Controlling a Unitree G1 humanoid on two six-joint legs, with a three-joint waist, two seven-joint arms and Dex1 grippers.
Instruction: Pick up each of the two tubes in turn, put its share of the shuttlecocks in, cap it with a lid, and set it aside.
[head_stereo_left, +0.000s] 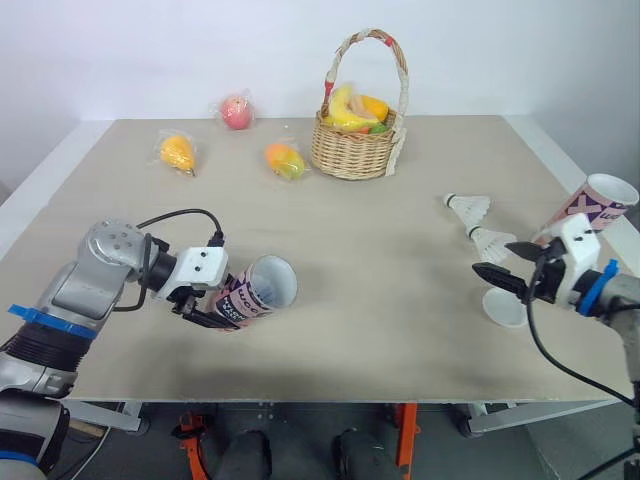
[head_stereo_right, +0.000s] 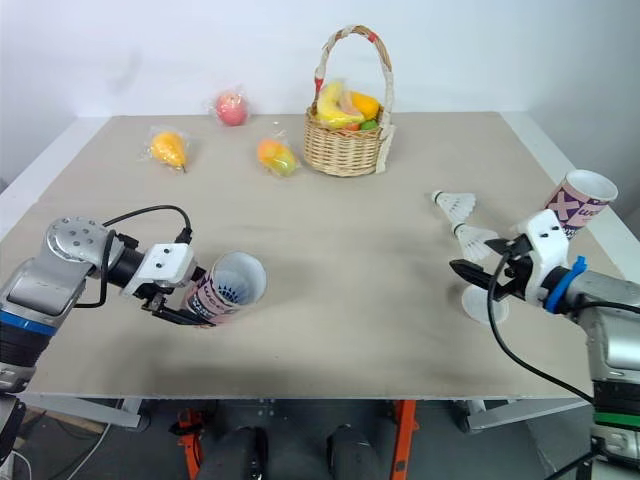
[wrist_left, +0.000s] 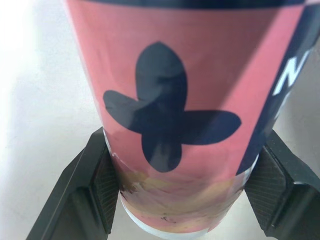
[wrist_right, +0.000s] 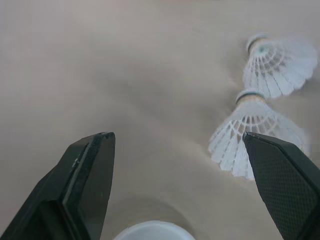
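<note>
At lower left, the left pincer (head_stereo_left: 212, 311) is clamping the tilted tube (head_stereo_left: 262, 290), probably just off the bench (head_stereo_left: 380, 330). At lower right, the right pincer (head_stereo_left: 496, 259) is hanging wide open, empty, beside two shuttlecocks (head_stereo_left: 491, 242). Loading is already under way; next, closing on one.

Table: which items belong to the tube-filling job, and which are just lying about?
Job: left tube, right tube, two shuttlecocks, lid.
Lying about: fruit basket, red fruit, two wrapped orange fruits.
</note>
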